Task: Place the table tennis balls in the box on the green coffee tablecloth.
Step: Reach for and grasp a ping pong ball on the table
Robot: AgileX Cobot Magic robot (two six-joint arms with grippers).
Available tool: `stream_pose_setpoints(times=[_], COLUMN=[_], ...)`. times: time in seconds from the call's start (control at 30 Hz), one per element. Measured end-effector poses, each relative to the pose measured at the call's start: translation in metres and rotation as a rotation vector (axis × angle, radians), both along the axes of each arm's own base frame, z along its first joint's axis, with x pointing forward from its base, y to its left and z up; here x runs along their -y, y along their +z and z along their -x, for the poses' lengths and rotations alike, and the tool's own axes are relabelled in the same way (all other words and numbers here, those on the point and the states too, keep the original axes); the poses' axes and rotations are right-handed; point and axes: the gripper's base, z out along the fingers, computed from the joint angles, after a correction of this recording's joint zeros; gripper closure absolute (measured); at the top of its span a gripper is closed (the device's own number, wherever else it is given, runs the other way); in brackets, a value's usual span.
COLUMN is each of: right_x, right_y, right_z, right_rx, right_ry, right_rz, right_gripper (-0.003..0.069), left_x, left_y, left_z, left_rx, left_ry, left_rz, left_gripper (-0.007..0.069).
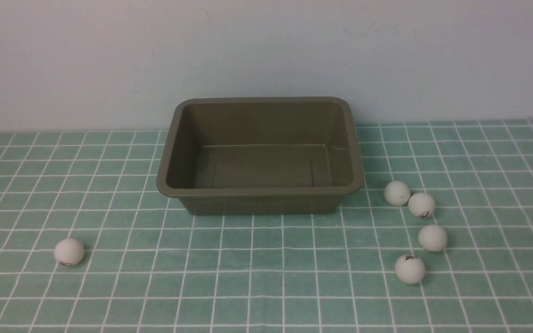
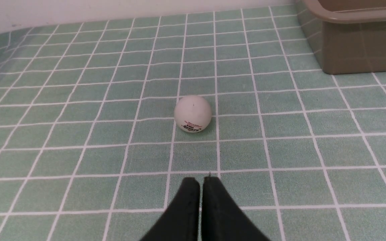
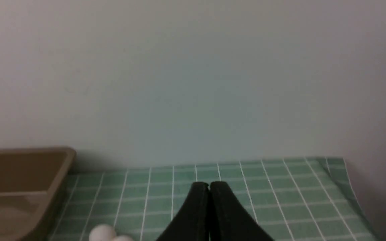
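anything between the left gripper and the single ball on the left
Nothing visible. Only bare tablecloth lies between the shut left gripper and the single ball. From the ball to the box the cloth is bare too; only the box's own wall must be cleared.

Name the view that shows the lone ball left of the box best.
Left wrist view: the ball sits close and centred, its printed logo visible. The front view shows the ball small, far left. The right wrist view misses it.
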Motion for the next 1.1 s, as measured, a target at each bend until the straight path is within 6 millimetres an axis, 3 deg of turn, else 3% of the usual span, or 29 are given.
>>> stream_pose_setpoints(times=[0.2, 0.47, 0.67, 0.93, 1.1], right_x=[-0.001, -0.019, -0.039, -0.107, -0.133], right_y=[0.017, -0.003, -0.012, -0.030, -0.048], right_z=[-0.050, -0.111, -0.125, -0.131, -0.142], right_rx=[-0.354, -0.740, -0.779, -0.812, -0.877], right_ry=[0.068, 0.345, 0.462, 0.614, 0.546], right_rz=[0.010, -0.086, -0.056, 0.042, 0.164], right_gripper=[0.0672, 0.0672, 0.0669, 0.0669, 0.0669], left_x=[0.000, 0.000, 0.000, 0.000, 0.000], left_y=[0.000, 0.000, 0.000, 0.000, 0.000], left_z=[0.000, 0.000, 0.000, 0.000, 0.000], left_rx=[0.000, 0.000, 0.000, 0.000, 0.000], left_ry=[0.000, 0.000, 0.000, 0.000, 0.000], left_rz=[0.000, 0.000, 0.000, 0.000, 0.000], left_gripper=[0.0629, 0.0629, 0.0629, 0.0629, 0.0629])
